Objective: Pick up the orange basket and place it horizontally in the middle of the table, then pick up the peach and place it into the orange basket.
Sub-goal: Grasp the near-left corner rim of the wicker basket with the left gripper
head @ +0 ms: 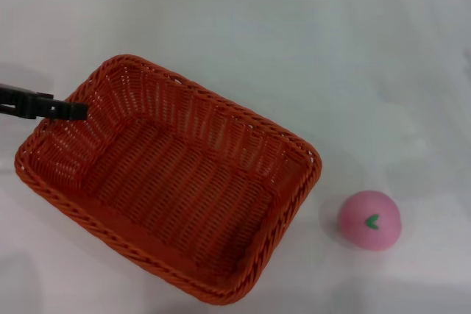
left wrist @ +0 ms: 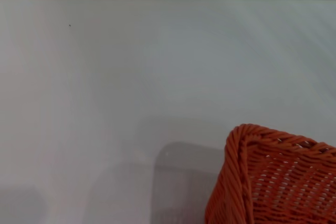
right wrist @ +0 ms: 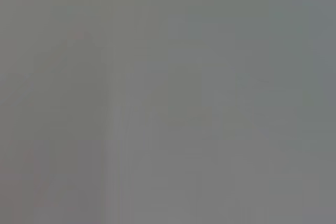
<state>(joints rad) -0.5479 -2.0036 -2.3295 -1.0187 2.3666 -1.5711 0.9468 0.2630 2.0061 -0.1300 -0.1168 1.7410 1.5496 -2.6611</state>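
The orange basket (head: 173,182) lies askew on the left half of the white table (head: 294,42), its long side running diagonally. My left gripper (head: 73,110) reaches in from the left edge and is open at the braided rim at the basket's far-left short side. One corner of the basket (left wrist: 273,182) shows at the lower right of the left wrist view, with a grey shadow spread on the table beside it. The pink peach (head: 369,219), with its green leaf mark facing up, rests on the table to the right of the basket, apart from it. The right gripper is out of view.
Bare white tabletop (left wrist: 157,66) stretches behind and to the right of the basket. The right wrist view is a plain grey surface with nothing to make out.
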